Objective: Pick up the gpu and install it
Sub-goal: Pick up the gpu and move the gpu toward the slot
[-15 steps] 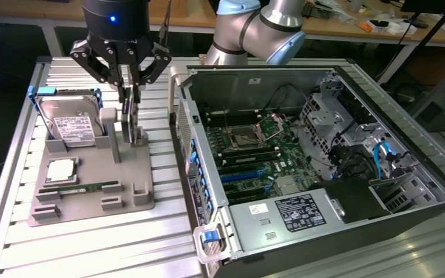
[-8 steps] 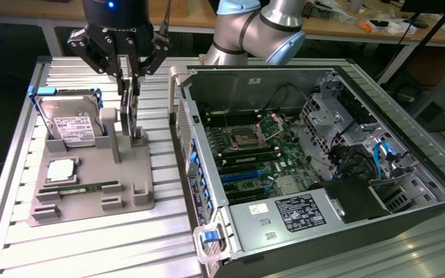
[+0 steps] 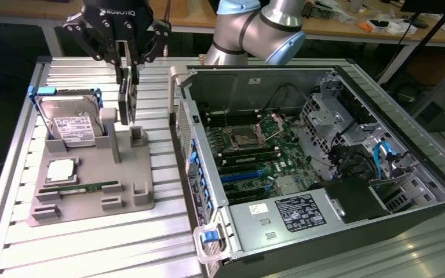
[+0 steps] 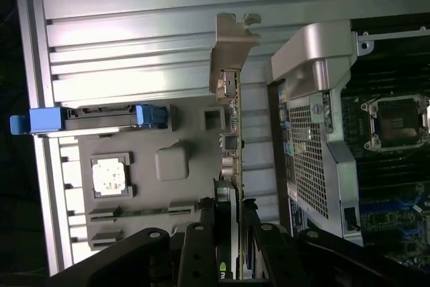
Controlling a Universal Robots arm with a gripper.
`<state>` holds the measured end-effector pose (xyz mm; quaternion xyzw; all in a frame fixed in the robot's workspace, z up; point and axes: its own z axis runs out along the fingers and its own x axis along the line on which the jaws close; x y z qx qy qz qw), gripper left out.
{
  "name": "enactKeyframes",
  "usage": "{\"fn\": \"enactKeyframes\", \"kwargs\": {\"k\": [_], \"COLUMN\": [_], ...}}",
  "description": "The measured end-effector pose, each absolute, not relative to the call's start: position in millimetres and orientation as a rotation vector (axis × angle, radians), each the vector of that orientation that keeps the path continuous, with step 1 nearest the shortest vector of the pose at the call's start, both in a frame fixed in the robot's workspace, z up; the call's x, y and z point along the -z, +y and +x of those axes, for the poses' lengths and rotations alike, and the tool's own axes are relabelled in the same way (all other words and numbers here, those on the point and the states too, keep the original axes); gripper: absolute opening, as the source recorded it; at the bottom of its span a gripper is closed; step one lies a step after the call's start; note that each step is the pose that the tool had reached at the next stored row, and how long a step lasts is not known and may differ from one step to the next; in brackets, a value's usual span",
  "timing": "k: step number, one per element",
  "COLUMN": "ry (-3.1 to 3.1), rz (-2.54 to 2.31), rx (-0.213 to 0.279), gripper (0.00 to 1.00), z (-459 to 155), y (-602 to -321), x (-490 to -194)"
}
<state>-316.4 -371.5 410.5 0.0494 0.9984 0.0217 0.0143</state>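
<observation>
While looking on from the exterior view, finds the gripper closed narrowly on the upper end of the gpu, with no gap visible between fingers and card. Hangs the card upright and edge-on over the grey holder tray, lower edge just above or perhaps touching the slotted post; cannot tell which. Sits just beside the hard drive propped in the same tray, with the cpu and RAM stick lying flat on it, and the open computer case on the exterior view's right, motherboard exposed.

Turning to the wrist view, shows the gpu as a thin line running away from the gripper, silver bracket at the far end, black fingers pressed against both faces. Puts the computer case near the card, apart from it.

Judging from this, could go wrong three ways. Could snag the lower edge in the post if swung sideways before lifting clear, dragging the tray along. Could twist or slip in so narrow a pinch, being held at one end only with the bracket's weight far from the grip. Could knock the bracket on the case's rim if carried across too low.
</observation>
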Motion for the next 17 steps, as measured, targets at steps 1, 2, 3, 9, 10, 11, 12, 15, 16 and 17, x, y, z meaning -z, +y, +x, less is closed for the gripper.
{"fn": "enactKeyframes", "kwargs": {"k": [1, 2, 3, 9, 10, 11, 12, 15, 16, 17], "ry": [3.109, 3.109, 3.108, 3.108, 3.108, 3.108, 3.108, 3.108, 3.108, 3.108], "rz": [0.154, 0.154, 0.154, 0.154, 0.154, 0.154, 0.154, 0.154, 0.154, 0.154], "rx": [-0.067, -0.067, -0.067, -0.067, -0.067, -0.067, -0.068, -0.067, -0.068, -0.067], "gripper": [0.27, 0.27, 0.27, 0.27, 0.27, 0.27, 0.27, 0.27, 0.27, 0.27], "z": [-316.4, -316.4, -316.4, -316.4, -316.4, -316.4, -316.4, -316.3, -316.1, -314.3], "y": [-371.1, -370.7, -370.3, -367.3, -366.9, -366.8, -366.6, -366.5, -366.6, -366.6], "x": [-412.7, -414.6, -416.6, -434.2, -440.6, -443.4, -449.2, -453.7, -453.6, -453.2]}}
